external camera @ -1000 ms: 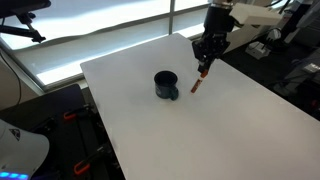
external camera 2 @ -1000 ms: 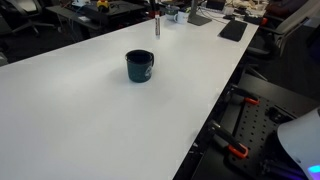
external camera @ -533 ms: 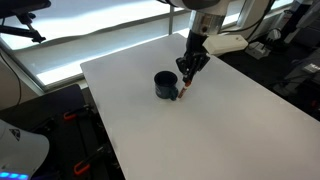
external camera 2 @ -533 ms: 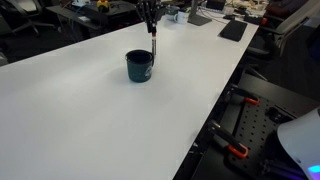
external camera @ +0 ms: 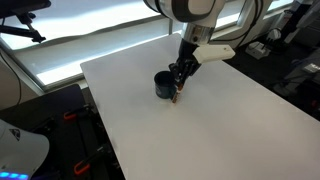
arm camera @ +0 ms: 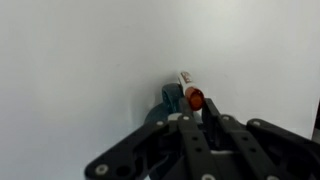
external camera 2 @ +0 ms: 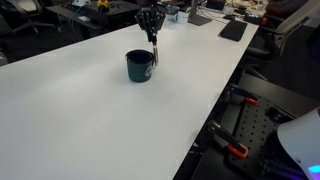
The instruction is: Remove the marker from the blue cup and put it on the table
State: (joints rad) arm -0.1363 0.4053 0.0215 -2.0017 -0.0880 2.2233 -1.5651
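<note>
Onto white desk point(external camera: 240, 120) beside the blue cup point(external camera: 163, 84), the marker point(external camera: 177, 94) — clamped in the claw point(external camera: 181, 79) — should be lowered gently before release.

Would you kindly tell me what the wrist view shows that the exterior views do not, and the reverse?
Only the wrist view shows the marker close up, its reddish end between the fingers. Only the exterior views show the whole blue cup, the table out to its edges, and the room around it. Both show the gripper holding the marker close beside the cup.
</note>
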